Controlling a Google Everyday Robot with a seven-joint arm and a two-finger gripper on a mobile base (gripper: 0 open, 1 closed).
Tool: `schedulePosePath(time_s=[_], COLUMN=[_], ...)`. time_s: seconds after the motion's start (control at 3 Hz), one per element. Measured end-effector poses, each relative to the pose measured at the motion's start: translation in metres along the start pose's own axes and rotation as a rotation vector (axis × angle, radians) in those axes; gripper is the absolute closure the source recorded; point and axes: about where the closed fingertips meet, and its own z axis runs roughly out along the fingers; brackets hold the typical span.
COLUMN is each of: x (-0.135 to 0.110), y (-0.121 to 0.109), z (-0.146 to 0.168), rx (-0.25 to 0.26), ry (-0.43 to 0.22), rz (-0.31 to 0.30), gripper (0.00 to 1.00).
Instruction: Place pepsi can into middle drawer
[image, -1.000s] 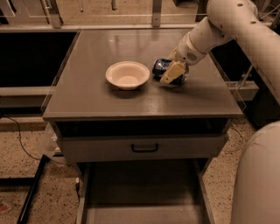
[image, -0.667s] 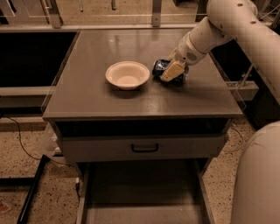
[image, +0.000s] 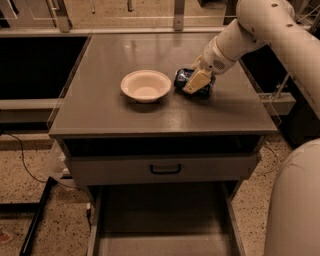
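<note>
Camera view: the tool (image: 196, 82) sat on the pepsi can (image: 181, 78) atop the desk (image: 150, 120); its grip could not be told. Grasping seemed in hand. Next, a lift straight up off the desk.

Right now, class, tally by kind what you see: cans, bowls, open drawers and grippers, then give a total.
Cans: 1, the pepsi can on the cabinet top.
Bowls: 1, the cream bowl beside it.
Open drawers: 1, the middle drawer, pulled out.
Grippers: 1, the gripper at the can.
Total: 4
</note>
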Motion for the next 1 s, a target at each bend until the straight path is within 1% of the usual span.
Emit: schedulePosePath(time_s=[0.33,0.67,1.0], x=[-0.012,-0.027,-0.027], y=[0.01,0.021,0.038], z=[-0.009,-0.025,-0.058], rx=[-0.018,-0.023,-0.008], ry=[-0.022,-0.048,-0.073], rz=[-0.027,-0.068,-0.081], gripper=[1.0,1.0,1.0])
